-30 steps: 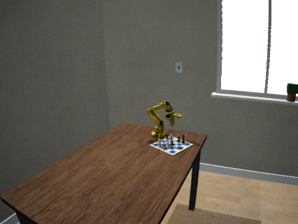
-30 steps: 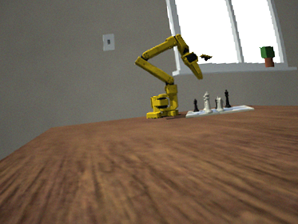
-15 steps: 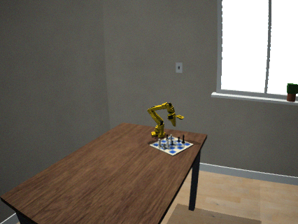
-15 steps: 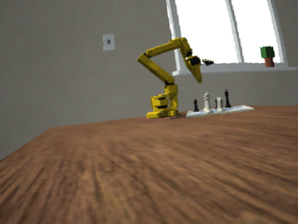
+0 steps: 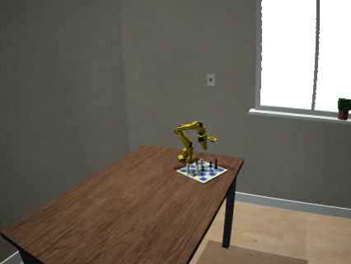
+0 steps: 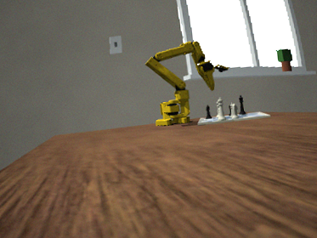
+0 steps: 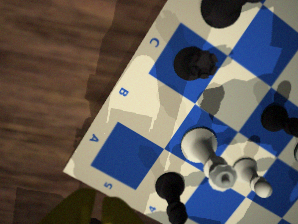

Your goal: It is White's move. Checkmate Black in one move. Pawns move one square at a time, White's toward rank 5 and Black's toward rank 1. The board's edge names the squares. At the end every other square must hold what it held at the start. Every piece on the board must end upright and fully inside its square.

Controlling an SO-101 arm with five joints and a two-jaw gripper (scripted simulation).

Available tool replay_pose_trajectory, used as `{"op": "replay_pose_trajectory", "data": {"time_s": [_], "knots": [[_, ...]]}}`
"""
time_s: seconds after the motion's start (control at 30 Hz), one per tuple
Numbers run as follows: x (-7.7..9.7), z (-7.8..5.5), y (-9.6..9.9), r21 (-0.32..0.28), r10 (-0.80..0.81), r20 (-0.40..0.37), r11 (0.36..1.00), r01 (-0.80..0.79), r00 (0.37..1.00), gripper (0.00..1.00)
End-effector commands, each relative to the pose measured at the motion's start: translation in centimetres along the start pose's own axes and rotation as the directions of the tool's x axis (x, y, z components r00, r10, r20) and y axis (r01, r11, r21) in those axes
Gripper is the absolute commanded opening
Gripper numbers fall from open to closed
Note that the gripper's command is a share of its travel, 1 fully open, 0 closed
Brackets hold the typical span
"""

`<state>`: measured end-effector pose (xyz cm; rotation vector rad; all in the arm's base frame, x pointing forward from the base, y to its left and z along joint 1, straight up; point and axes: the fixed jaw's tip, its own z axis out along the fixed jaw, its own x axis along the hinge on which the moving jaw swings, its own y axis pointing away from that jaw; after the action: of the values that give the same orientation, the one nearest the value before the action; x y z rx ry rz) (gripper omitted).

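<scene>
The small blue-and-cream chessboard (image 5: 215, 176) (image 6: 256, 116) (image 7: 125, 155) lies at the far end of the wooden table (image 5: 132, 202), just in front of the yellow arm's base (image 5: 186, 157) (image 6: 174, 112). My gripper (image 5: 203, 146) (image 6: 211, 87) (image 7: 102, 211) is shut and empty. It points down and hangs well above the board's near-base side. In the wrist view the A5 and B5 squares are bare. A black piece (image 7: 170, 191) stands near rank 4 and another black piece (image 7: 195, 62) stands on file C. Three white pieces (image 7: 200, 145) (image 7: 223, 175) (image 7: 253, 178) cluster together. A tall white piece (image 6: 220, 108) and black pieces (image 6: 242, 104) stand upright.
The board sits close to the table's right edge (image 5: 231, 181), with the floor below. A window with a potted plant (image 5: 343, 109) (image 6: 286, 59) on its sill is behind. A wall switch (image 5: 210, 79) is on the back wall.
</scene>
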<state>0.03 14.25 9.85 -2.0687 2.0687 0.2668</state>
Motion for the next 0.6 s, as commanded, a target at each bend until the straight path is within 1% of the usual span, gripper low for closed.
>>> {"op": "replay_pose_trajectory", "data": {"time_s": [0.0,0.4,0.57], "knots": [[0.03,-0.02,0.16,-0.004,-0.008,0.005,1.000,0.008,1.000,0.00],[0.00,-0.14,0.15,-0.003,-0.007,0.005,1.000,0.007,1.000,0.00],[0.09,0.22,0.15,-0.003,-0.007,0.005,1.000,0.007,1.000,0.00]]}}
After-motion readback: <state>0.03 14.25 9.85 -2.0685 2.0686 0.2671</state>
